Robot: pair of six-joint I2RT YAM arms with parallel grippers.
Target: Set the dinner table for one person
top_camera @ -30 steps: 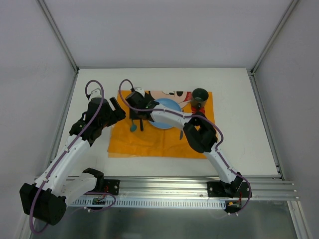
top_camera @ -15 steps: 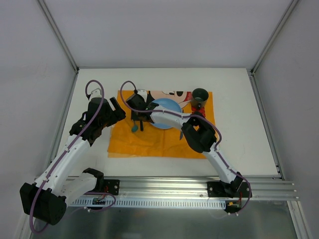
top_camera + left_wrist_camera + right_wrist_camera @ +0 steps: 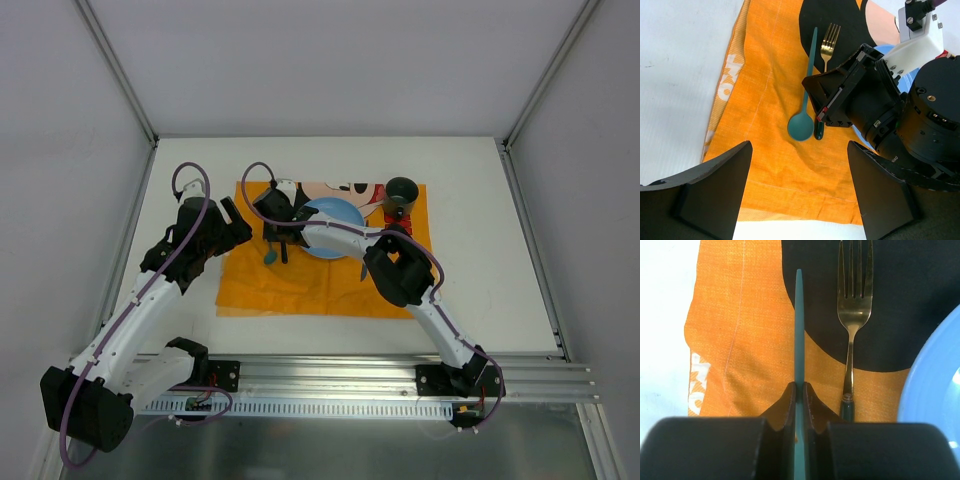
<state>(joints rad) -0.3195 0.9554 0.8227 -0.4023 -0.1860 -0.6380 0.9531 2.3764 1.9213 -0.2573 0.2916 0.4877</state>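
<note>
**A:** Surface?
**B:** White dinner table (image 3: 470,250), flat and rectangular. Grey walls (image 3: 300,70) on three sides, aluminium rail (image 3: 330,372) along the near edge.
**A:** What's directly on it?
**B:** One orange cloth placemat (image 3: 290,285) with a cartoon-mouse print. It's roughly mid-table, long side parallel to the rail. Cloth is slightly creased, with white lettering along its left border.
**A:** Near any edge?
**B:** Well inside all of them, with bare white tabletop all round.

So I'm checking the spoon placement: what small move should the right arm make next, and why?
Probably open the right gripper: it is shut on the teal spoon, which seems to lie on the placemat beside the fork.
</note>
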